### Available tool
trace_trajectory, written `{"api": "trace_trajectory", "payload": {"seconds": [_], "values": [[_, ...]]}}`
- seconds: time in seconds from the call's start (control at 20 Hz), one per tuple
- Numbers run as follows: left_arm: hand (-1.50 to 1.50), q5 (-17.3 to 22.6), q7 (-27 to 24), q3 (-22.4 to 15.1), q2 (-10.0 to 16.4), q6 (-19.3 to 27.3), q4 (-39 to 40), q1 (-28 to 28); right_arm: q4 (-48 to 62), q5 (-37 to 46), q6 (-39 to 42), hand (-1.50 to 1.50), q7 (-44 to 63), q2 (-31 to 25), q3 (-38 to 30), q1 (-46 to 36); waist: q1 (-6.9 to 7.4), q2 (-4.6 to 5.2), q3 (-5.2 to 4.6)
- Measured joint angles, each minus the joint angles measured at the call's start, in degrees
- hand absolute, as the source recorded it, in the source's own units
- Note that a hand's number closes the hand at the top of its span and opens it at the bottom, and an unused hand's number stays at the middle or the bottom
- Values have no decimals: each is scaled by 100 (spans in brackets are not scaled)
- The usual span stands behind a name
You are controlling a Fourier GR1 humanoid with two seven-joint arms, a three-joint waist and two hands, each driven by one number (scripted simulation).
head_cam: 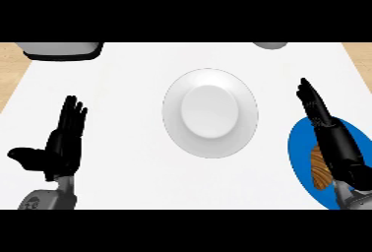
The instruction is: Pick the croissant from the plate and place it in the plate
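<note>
right robot hand (335, 143) open above croissant (317, 170) | blue plate (301, 147) at right edge | left robot hand (62, 142) open

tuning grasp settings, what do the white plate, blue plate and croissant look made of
White plate: probably glazed ceramic; smooth, with a softly shaded rim and well.
Blue plate: flat, even colour with no highlights, so matte ceramic or plastic; cannot tell which.
Croissant: baked pastry, brown with lighter streaks and a dull crust; partly hidden.
</note>
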Motion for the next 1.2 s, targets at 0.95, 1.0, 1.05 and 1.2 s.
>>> {"api": "trace_trajectory", "payload": {"seconds": [0.95, 1.0, 1.05, 1.2], "values": [[0, -713, 1386, -638, 362, 140, 242, 309, 1480, -880, 894, -150, -2349, -52, -1661, 1273, -192, -73, 29], [0, -750, 1417, -675, 339, 156, 235, 293, 1663, -867, 1149, -150, -2675, -93, -1663, 1361, -157, -71, 25], [0, -765, 1497, -691, 371, 121, 215, 265, 1791, -812, 1360, -150, -2898, -198, -1669, 1440, -130, -71, 20], [0, -833, 1658, -761, 369, 129, 74, 234, 2122, -374, 1587, -150, -3282, -565, -1638, 1569, -58, -72, 8]]}}
